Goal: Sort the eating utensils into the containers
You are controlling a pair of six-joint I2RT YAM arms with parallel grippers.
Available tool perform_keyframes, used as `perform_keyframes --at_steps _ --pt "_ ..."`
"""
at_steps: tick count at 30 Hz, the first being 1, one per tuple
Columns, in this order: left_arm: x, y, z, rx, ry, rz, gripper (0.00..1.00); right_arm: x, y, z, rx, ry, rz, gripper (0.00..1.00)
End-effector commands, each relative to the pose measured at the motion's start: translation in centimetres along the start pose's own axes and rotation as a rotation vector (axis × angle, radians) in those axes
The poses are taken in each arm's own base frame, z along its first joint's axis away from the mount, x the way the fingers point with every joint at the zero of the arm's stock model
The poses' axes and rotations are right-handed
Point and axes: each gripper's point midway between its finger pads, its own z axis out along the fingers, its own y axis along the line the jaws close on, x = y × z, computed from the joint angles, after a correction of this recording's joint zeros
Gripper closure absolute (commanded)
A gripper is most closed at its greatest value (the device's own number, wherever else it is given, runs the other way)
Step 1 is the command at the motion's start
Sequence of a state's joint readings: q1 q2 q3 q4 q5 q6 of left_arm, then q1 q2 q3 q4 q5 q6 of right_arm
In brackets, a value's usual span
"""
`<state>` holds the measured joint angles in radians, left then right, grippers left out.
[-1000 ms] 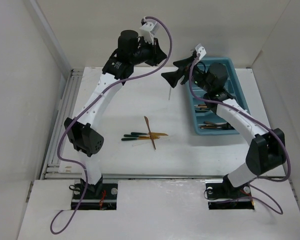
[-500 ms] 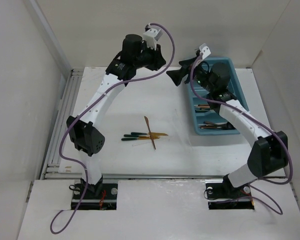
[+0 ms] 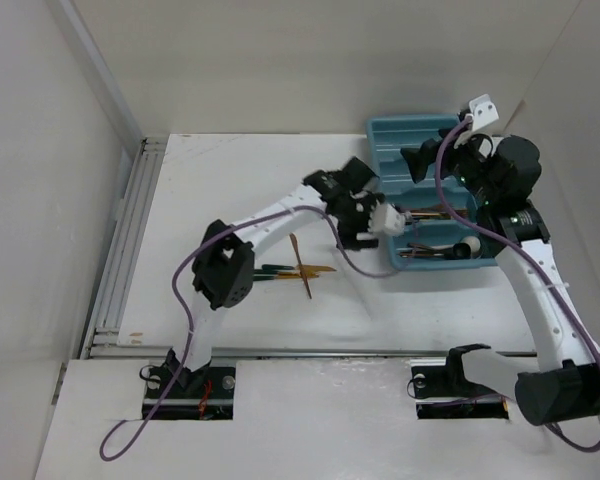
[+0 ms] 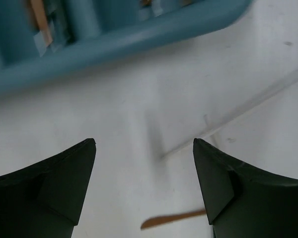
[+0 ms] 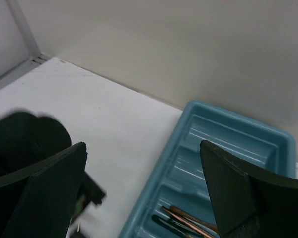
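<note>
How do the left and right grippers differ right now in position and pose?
The left gripper hangs low over the table, beside the tray; the right gripper sits higher, near that tray's far end. The left gripper points down at the table; the right gripper is angled toward the back wall. Both are open and empty.

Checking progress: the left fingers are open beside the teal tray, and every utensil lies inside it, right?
No. The left fingers are open beside the teal tray, but several utensils lie on the table outside it; the top view shows them.
</note>
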<state>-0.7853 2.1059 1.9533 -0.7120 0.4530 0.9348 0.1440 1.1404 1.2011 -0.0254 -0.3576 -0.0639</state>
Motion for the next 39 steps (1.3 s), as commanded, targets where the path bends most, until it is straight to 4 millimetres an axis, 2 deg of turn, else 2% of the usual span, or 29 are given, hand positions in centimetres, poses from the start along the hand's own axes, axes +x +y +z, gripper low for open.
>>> perform_keyframes --at_steps 1,2,3,4,6,8,10,14,17,18,20,23,25,27,31,35,36,39 --pt "-2.3 -4.4 1.4 0.151 -0.003 0.391 0.24 -1.5 -0.1 -2.3 0.007 0.064 -0.106 0.00" --pt "-1.6 -6.5 2.5 0.219 0.037 0.433 0.24 -1.5 -0.2 -2.5 0.004 0.079 -0.140 0.00" --pt "-0.6 -7.1 2.9 0.245 0.093 0.472 0.24 -1.8 -0.8 -3.1 0.033 0.086 -0.155 0.00" --pt "0.0 -7.8 3.2 0.273 0.124 0.504 0.24 -1.1 -0.9 -3.3 0.041 0.117 -0.158 0.00" --pt "1.7 -9.4 3.5 0.343 0.169 0.506 0.24 -2.0 -1.1 -4.4 0.069 0.099 -0.181 0.00" --pt "1.9 -9.4 3.4 0.349 0.182 0.532 0.24 -1.5 -1.3 -4.8 0.089 0.108 -0.180 0.00" --pt "2.4 -9.3 3.5 0.357 0.192 0.573 0.24 -2.1 -1.2 -5.2 0.093 0.085 -0.188 0.00" --pt "2.2 -10.1 3.8 0.386 0.199 0.650 0.24 -1.2 -1.2 -5.1 0.091 0.098 -0.183 0.00" --pt "2.6 -10.5 5.2 0.398 0.196 0.677 0.24 -0.7 -1.2 -5.0 0.089 0.108 -0.189 0.00" --pt "2.3 -10.4 6.2 0.387 0.186 0.691 0.24 -0.7 -1.2 -5.0 0.089 0.108 -0.189 0.00" --pt "1.8 -9.4 7.3 0.327 0.178 0.668 0.24 -0.2 -1.2 -5.0 0.088 0.118 -0.186 0.00" --pt "1.7 -8.9 8.9 0.301 0.210 0.701 0.24 0.2 -1.3 -4.9 0.086 0.127 -0.192 0.00" --pt "1.8 -8.8 9.2 0.305 0.210 0.711 0.24 0.5 -1.1 -4.7 0.072 0.134 -0.188 0.00" --pt "2.6 -9.7 9.3 0.356 0.218 0.719 0.25 0.2 -1.2 -4.6 0.074 0.124 -0.192 0.00" --pt "3.9 -11.4 10.2 0.452 0.230 0.728 0.43 0.5 -1.2 -4.5 0.073 0.124 -0.201 0.00" --pt "4.4 -12.0 10.9 0.471 0.247 0.733 0.61 0.0 -1.2 -4.6 0.075 0.116 -0.204 0.00" --pt "4.6 -12.2 10.8 0.480 0.251 0.729 0.99 0.0 -1.4 -4.6 0.084 0.117 -0.204 0.00" --pt "4.8 -12.9 10.8 0.489 0.246 0.664 1.00 0.0 -1.6 -4.6 0.096 0.119 -0.205 0.00"
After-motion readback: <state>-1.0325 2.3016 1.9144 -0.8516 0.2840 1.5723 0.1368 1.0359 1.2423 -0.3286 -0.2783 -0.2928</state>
